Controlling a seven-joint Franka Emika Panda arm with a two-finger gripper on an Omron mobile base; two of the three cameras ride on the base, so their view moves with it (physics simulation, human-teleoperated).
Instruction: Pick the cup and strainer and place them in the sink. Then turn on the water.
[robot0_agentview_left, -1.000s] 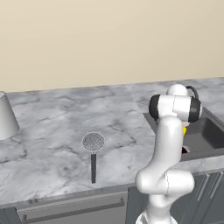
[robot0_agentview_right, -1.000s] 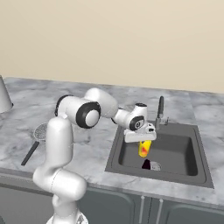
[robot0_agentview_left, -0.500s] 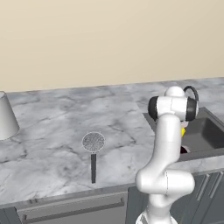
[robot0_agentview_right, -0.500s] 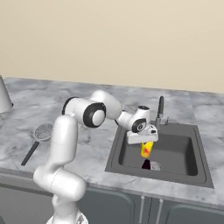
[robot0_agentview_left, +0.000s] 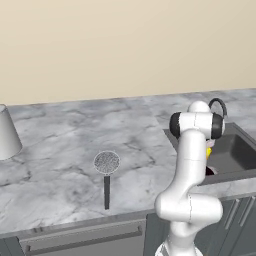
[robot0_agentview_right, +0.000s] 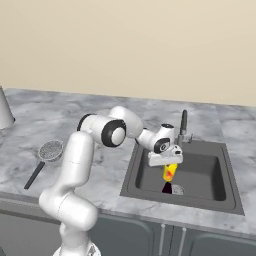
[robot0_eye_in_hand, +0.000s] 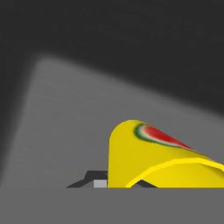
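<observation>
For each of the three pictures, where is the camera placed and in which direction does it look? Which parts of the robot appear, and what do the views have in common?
Left base view: behind the arm on its left, looking forward and down over the counter; the white arm rises at lower right, beside the strainer.
Right base view: behind on the right, facing the sink; the arm reaches from lower left, its gripper holding the cup over the basin.
Hand view: on the hand, looking along the gripper into the sink.
Shared: both base views show strainer, sink and tap; the cup appears in all three.

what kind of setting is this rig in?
A rendered kitchen, by the look of it: a marble countertop with a sunk dark sink and gooseneck tap, cabinet fronts below, and a strainer lying on the counter.
</observation>
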